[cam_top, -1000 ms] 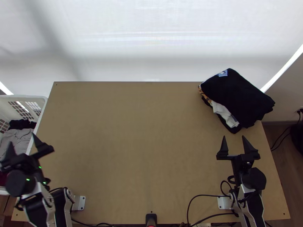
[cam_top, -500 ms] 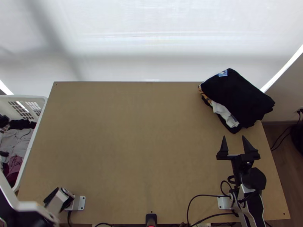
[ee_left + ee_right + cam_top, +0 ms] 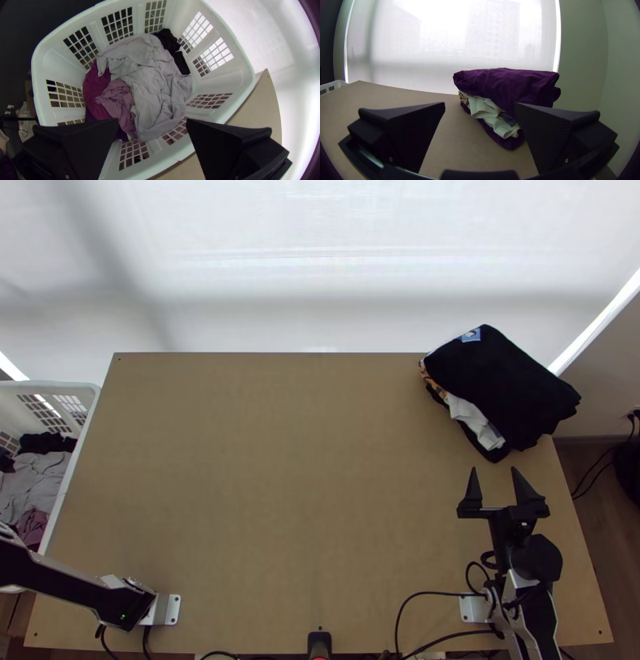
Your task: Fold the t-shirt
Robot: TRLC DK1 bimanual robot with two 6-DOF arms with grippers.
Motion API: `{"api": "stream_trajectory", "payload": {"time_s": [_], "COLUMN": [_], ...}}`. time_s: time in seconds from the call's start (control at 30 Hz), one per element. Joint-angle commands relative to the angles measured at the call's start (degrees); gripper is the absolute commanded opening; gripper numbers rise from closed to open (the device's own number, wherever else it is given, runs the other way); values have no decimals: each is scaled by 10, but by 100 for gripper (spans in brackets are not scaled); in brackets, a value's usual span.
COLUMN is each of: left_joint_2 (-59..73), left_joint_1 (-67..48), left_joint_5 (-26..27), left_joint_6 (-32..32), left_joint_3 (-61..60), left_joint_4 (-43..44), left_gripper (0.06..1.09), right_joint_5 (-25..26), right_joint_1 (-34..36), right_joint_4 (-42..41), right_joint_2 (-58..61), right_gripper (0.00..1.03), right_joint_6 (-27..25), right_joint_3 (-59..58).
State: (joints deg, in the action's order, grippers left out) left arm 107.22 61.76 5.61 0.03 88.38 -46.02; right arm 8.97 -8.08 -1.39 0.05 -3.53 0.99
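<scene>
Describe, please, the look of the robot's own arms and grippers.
The left arm and right arm have silver-grey links with black panels. The left gripper and right gripper are black, each with two wide, tapering fingers. Black cables run near the right arm's base; a small green light shows on the left arm.

Clothes pile (image 3: 506, 86): and there it sits on the table (image 3: 460, 143), dark folded cloth (image 3: 530, 80) on top, pale cloth (image 3: 483, 108) spilling out below!
Right gripper (image 3: 494, 470): 2 black fingers (image 3: 416, 133), wide apart!
Blind (image 3: 436, 50): glowing behind!
</scene>
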Motion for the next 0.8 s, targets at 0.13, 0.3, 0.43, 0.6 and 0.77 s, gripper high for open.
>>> {"api": "stream_trajectory", "payload": {"time_s": [0.13, 0.3, 0.43, 0.6, 0.77], "left_joint_2": [157, 229, 274, 315, 344], "left_joint_1": [25, 28, 25, 18, 9], "left_joint_5": [8, 7, 8, 7, 7], "left_joint_6": [9, 10, 10, 8, 8], "left_joint_3": [98, 138, 162, 178, 183], "left_joint_4": [-14, -3, 2, 0, 7], "left_gripper": [104, 104, 103, 103, 97], "right_joint_5": [0, 0, 0, 0, 0], "right_joint_1": [3, 3, 3, 3, 3], "right_joint_4": [2, 2, 2, 2, 2], "right_joint_2": [-2, -2, -2, -2, -2], "right_gripper": [98, 98, 98, 98, 98], "right_joint_6": [-10, -10, -10, -10, -10], "right_joint_3": [-7, -7, -7, -7, -7]}}
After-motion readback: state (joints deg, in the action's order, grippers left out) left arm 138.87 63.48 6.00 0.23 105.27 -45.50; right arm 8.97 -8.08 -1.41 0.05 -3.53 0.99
